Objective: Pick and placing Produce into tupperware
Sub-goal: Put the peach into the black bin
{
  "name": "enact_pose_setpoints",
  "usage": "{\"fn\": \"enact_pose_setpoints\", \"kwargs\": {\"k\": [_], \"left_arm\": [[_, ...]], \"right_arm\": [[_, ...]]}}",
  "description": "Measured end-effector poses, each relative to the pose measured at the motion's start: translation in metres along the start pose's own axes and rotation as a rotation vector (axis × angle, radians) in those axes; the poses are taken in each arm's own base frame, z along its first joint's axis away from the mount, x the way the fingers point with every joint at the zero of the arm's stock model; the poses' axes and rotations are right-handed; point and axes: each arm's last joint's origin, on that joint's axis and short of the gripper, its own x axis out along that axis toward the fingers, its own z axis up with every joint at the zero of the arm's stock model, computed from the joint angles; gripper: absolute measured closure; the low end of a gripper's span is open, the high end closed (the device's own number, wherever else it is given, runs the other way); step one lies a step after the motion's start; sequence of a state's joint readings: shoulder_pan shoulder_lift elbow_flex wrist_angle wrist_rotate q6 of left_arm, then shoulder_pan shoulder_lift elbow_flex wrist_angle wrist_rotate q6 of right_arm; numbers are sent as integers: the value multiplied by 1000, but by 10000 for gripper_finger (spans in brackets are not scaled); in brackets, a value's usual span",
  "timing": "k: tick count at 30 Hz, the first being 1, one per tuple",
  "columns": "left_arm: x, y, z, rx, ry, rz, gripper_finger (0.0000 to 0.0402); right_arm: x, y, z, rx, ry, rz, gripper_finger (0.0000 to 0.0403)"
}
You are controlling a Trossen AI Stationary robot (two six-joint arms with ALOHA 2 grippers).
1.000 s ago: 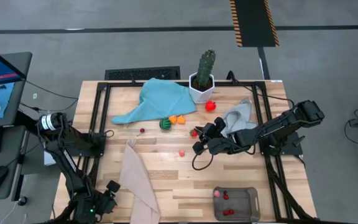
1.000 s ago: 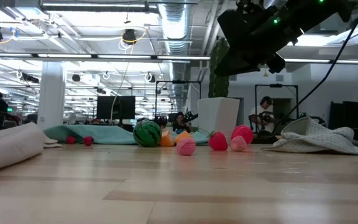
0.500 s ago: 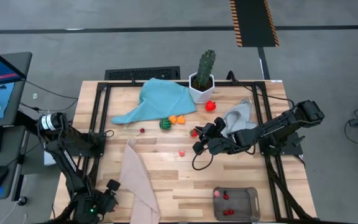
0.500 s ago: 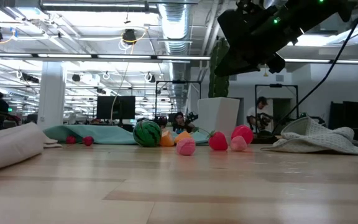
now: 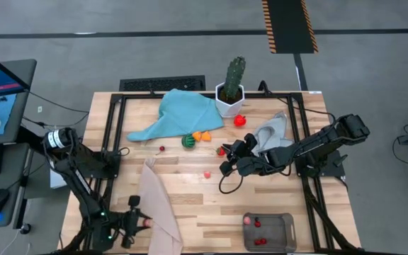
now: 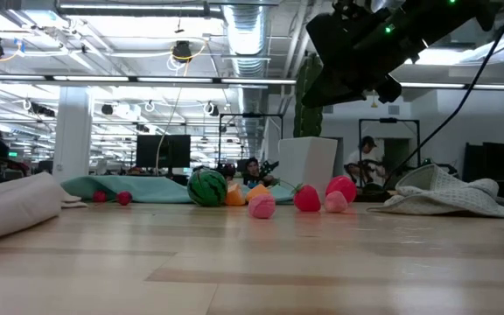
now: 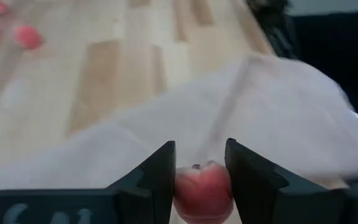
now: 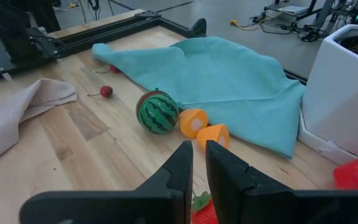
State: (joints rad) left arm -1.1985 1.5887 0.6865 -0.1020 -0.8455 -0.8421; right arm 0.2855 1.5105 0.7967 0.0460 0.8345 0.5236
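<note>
**Left gripper holds a red fruit at the near-left table edge; right gripper empty above table centre**

Left gripper (image 7: 199, 168): positioned at the near-left corner of the table (image 5: 190, 205), beside the beige cloth (image 5: 158, 212). Its two fingers are clamped on a small round red fruit (image 7: 202, 191). In the high view the fruit appears as a pink spot at the gripper tip (image 5: 146, 222), touching the edge of the cloth.

Right gripper (image 8: 197, 163): suspended above the table centre, clear of the surface. Fingers are nearly together with a narrow gap; nothing is between them. A red piece with green leaves (image 8: 202, 210) lies on the table just below the fingertips.

Tub (image 5: 286, 221): at the near-right table edge, upright, containing a pink piece and small red pieces.

Loose produce: watermelon ball (image 5: 188, 141) and two orange pieces (image 5: 202, 136) at the edge of the teal cloth (image 5: 183, 113); a small pink piece (image 5: 207, 173) near table centre; a red piece (image 5: 240, 120) beside the white pot (image 5: 230, 105); a cherry (image 5: 162, 149) near the teal cloth.

Grey cloth (image 5: 269, 133): lies under the right arm.
</note>
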Motion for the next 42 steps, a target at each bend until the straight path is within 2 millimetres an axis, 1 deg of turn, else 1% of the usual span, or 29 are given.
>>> {"fn": "enact_pose_setpoints", "kwargs": {"k": [3,8,11,18,23,27,31,35,39,42], "left_arm": [[11,7,8,-52,-15,44,278],[31,18,27,-134,-25,43,278],[42,26,38,-95,-51,70,278],[64,45,70,-77,-168,60,278],[79,65,96,-169,-261,-28,278],[90,84,109,-216,-270,-112,278],[96,100,120,-205,-313,-196,278],[99,112,130,-204,-376,-223,278],[100,119,134,-194,-410,-222,278],[100,120,135,-177,-419,-232,278]], "right_arm": [[0,0,0,0,0,0,335],[0,0,0,0,0,0,335],[0,0,0,0,0,0,335],[0,0,0,0,0,0,335],[0,0,0,0,0,0,335],[0,0,0,0,0,0,335],[0,0,0,0,0,0,335],[0,0,0,0,0,0,335],[0,0,0,0,0,0,335],[0,0,0,0,0,0,335]]}}
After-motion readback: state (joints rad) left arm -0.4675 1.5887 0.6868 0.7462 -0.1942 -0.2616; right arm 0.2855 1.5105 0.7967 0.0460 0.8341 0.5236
